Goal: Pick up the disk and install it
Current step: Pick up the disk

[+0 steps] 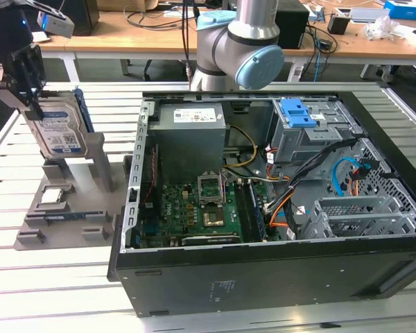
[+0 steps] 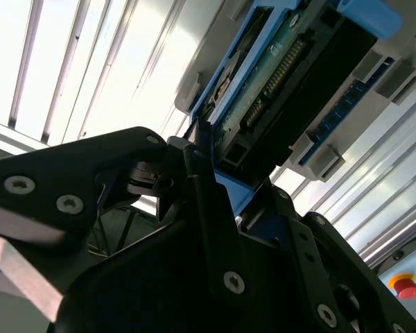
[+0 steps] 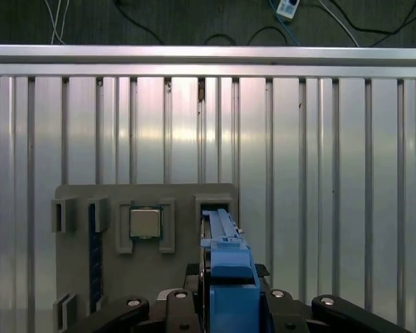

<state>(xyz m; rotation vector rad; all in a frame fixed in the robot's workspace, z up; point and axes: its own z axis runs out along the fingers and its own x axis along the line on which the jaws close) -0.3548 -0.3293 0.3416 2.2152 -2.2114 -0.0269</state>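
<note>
Your hand [image 1: 36,105] is clamped on the disk [image 1: 55,130], gripping it by its upper edge. In the second wrist view one black finger [image 2: 206,182] presses flat against the blue bracket [image 2: 229,90] that frames the drive, and the green circuit board [image 2: 263,97] on the disk's underside faces that camera. In the first wrist view you see the disk edge-on, its blue bracket running straight out from between the hand's linkages.

The disk stands upright under the hand, label facing outward in the exterior view, right at the slot of the grey fixture [image 1: 97,170] on the slatted desk [image 1: 14,284]. You cannot tell whether its lower edge sits in the slot or just above it.

The small square chip [image 3: 145,223] lies in its recess on the same fixture, just beside the disk. The open computer case [image 1: 263,277] lies well apart from the hand, toward the exterior view's right, with the blue plastic piece [image 1: 298,112] on top of its grey metal cage [image 1: 291,142].
</note>
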